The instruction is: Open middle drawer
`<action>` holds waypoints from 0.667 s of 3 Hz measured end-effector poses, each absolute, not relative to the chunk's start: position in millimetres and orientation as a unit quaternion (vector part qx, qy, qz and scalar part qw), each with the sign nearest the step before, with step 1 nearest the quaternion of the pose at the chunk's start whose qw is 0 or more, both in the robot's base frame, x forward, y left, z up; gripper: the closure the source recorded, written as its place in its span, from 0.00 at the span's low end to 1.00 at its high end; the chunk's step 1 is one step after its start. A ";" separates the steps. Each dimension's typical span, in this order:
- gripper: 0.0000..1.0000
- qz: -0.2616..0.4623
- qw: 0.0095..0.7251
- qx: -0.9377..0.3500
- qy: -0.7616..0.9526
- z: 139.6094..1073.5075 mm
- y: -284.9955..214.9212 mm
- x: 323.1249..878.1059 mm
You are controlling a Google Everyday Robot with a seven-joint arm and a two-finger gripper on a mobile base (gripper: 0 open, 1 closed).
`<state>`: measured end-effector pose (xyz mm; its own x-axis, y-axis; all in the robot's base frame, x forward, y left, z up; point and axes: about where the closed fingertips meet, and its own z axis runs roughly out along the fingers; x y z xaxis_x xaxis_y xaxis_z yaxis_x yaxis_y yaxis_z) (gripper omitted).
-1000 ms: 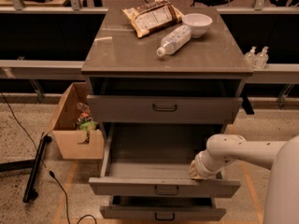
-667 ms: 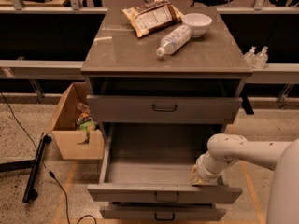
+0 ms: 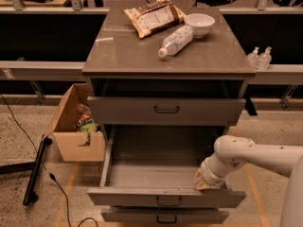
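The middle drawer [image 3: 161, 197] is a wide grey metal drawer, pulled far out of the cabinet, its inside bare. Its front panel carries a small dark centre handle [image 3: 169, 202]. The top drawer [image 3: 165, 110] above is shut and the lowest drawer [image 3: 163, 216] shows just below the middle one's front. My gripper [image 3: 206, 182] on the white arm reaches down at the right end of the middle drawer's front edge, just inside the drawer behind the panel.
The cabinet top [image 3: 123, 51] holds a snack bag [image 3: 154, 15], a lying plastic bottle [image 3: 176, 40] and a white bowl [image 3: 199, 23]. A cardboard box [image 3: 75, 126] with items stands on the floor at left. A black pole [image 3: 37, 171] and cable lie on the floor.
The middle drawer has slid further out toward the camera, and my gripper has moved with its front edge, lower in the view.
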<state>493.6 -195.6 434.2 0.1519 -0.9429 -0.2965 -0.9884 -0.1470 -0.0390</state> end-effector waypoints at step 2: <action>1.00 -0.055 0.146 -0.709 0.687 512.6 -257.2 518.9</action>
<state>518.9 -257.2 512.6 0.0497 -0.9911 -0.1232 -0.9589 -0.0128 -0.2834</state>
